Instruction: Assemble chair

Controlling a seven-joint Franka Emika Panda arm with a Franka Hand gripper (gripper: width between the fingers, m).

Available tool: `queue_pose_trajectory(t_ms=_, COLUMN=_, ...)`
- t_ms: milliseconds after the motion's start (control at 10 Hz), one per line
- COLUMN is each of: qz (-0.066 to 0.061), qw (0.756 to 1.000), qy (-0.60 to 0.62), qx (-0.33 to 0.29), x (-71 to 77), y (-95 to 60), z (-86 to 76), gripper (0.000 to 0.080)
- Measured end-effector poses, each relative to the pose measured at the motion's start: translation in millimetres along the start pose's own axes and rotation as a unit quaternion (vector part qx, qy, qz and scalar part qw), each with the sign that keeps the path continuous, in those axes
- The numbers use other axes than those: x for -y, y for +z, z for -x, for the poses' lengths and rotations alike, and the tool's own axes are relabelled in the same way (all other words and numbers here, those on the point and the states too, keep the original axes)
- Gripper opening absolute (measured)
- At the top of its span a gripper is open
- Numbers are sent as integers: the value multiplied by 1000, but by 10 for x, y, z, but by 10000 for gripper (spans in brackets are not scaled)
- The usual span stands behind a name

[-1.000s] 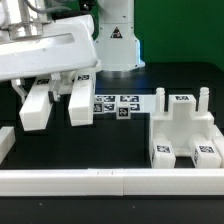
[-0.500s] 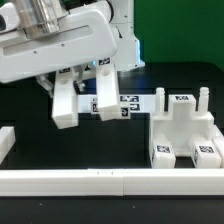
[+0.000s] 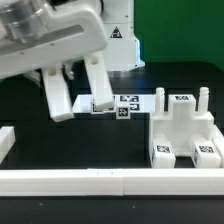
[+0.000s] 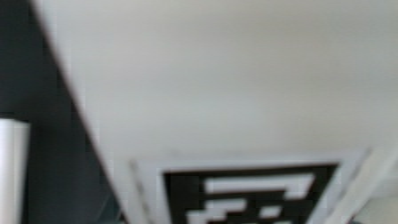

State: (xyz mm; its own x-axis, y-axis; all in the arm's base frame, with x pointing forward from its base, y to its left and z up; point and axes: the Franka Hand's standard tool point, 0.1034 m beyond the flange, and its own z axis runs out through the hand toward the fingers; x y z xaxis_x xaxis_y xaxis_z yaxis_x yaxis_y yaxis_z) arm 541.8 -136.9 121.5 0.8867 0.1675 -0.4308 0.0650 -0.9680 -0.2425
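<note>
A white chair piece with two blocky prongs (image 3: pixel 58 98) hangs above the black table at the exterior view's left, tilted, with a square tag on a small block behind it. My gripper (image 3: pixel 76 66) is shut on it from above; the fingers show below the hand's white body. In the wrist view that same piece (image 4: pixel 214 90) fills the picture, with a tag (image 4: pixel 249 195) close to the camera. A second, boxy white chair assembly (image 3: pixel 182 125) with two thin upright posts and several tags stands on the table at the exterior view's right, apart from the gripper.
The marker board (image 3: pixel 120 104) lies flat in the middle, partly behind the held piece. A long white border rail (image 3: pixel 110 181) runs along the front, with another stub (image 3: pixel 5 140) at the left. The arm's base (image 3: pixel 118 40) stands at the back.
The arm has carried the two-pronged piece up and toward the exterior view's right, tilting it; it now hangs over the marker board's left end. The boxy assembly has not moved.
</note>
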Motion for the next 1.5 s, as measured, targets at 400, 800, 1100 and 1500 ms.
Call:
queue_pose_trajectory(t_ms=400, qz=-45, qw=991, qy=-42, qx=118, x=122, y=160, z=53, gripper=282)
queue_pose_trajectory(t_ms=800, qz=31, qw=966, qy=-70, qx=247, x=-165, y=145, z=4, gripper=282)
queue_pose_trajectory(t_ms=1100, qz=12, qw=954, qy=-111, qx=278, x=-208, y=248, z=25, gripper=282)
queue_pose_trajectory(t_ms=1500, qz=-27, qw=953, qy=-119, qx=279, x=-119, y=320, z=64, gripper=282)
